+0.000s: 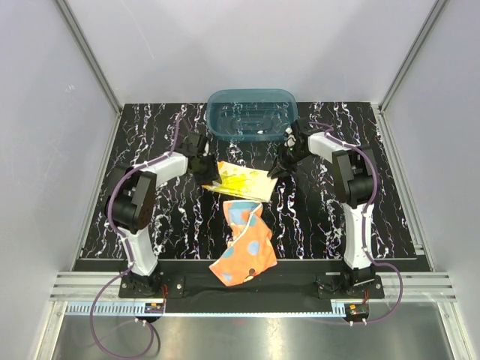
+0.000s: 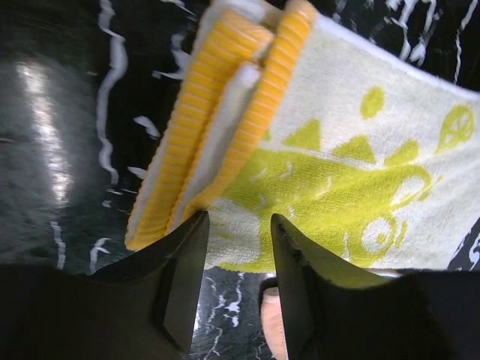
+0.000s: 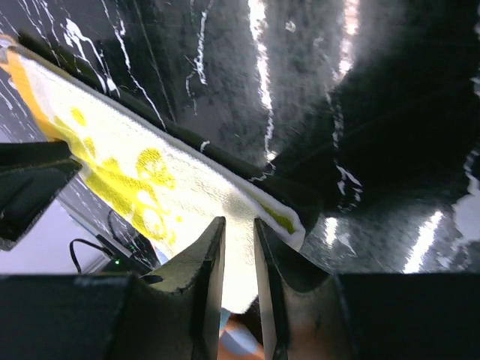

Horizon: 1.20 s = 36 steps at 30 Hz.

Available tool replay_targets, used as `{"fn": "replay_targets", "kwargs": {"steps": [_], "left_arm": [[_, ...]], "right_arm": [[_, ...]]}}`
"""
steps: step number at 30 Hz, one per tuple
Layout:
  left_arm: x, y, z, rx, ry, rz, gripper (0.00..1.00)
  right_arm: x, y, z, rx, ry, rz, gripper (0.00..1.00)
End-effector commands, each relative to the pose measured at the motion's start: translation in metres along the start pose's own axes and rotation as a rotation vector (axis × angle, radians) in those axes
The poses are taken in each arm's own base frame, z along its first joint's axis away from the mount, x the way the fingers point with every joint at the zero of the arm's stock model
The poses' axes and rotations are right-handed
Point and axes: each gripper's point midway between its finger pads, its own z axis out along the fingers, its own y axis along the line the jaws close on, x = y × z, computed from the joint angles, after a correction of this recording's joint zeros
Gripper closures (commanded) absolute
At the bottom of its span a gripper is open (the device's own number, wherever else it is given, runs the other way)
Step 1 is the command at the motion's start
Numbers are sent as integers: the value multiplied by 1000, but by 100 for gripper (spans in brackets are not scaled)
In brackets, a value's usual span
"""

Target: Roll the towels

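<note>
Seemingly starting the roll, the right gripper pinched a corner of the yellow printed cloth towel; whether the left gripper gripped was unclear; next called for curling the edge over evenly.

Towels: counting two, one yellow towel and one orange towel. Tubs: one tub is showing, teal. Tables: one table is showing, black and marbled. Arms: two are standing in view, the left arm and the right arm. Grippers: counting two, the left gripper and the right gripper, each showing two fingers, four in all.
</note>
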Motion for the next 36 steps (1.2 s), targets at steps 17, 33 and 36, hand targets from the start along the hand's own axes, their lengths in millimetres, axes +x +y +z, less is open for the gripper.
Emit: {"fn": "replay_targets", "kwargs": {"steps": [17, 33, 36], "left_arm": [[-68, 25, -97, -163, -228, -24, 50], [-35, 24, -150, -133, -264, -9, 49], [-30, 25, -160, -134, -269, -2, 49]], "right_arm": [[-7, 68, -39, -106, -117, -117, 49], [192, 24, -54, 380, 3, -342, 17], [211, 8, -46, 476, 26, -359, 13]]}}
